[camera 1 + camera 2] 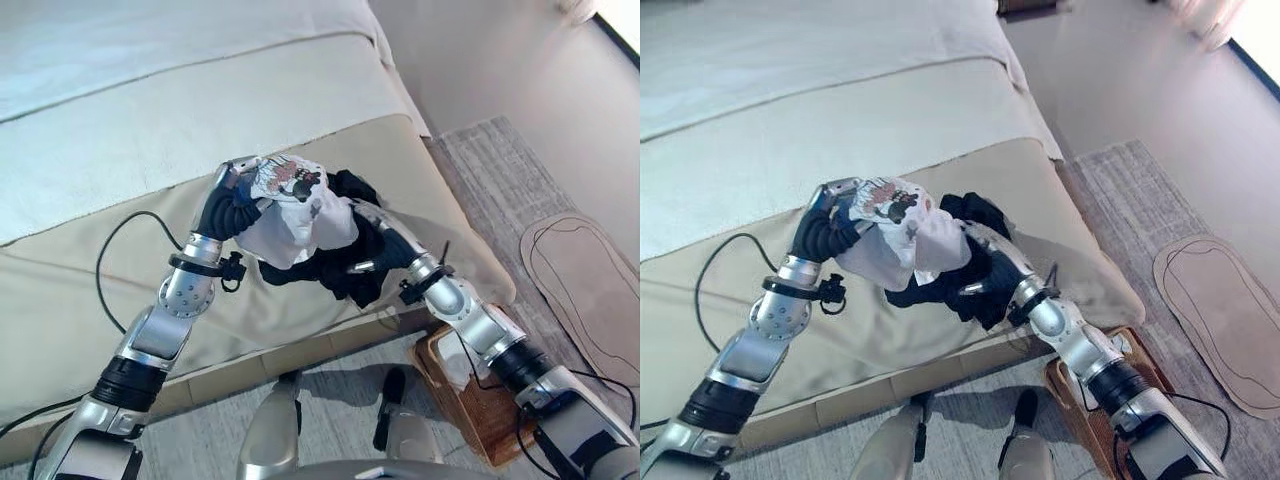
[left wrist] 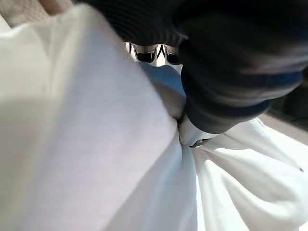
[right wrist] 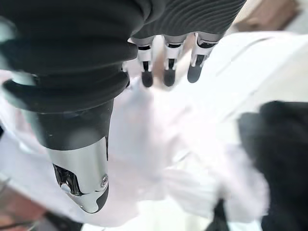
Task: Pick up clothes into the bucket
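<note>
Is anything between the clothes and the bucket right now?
Nothing visible blocks it. The left hand grips the white shirt above the bed's edge; the wooden bucket sits on the floor, under the right forearm.

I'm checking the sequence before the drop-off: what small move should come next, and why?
Probably bring the right hand to the white garment to take it over from the left. The left hand is shut on the white garment, lifted off the bed; the right hand is open over the black garment.

Bright daylight enters from the far right, washing out the white garment (image 3: 192,159) in both blurred wrist views; shadows stay soft.
</note>
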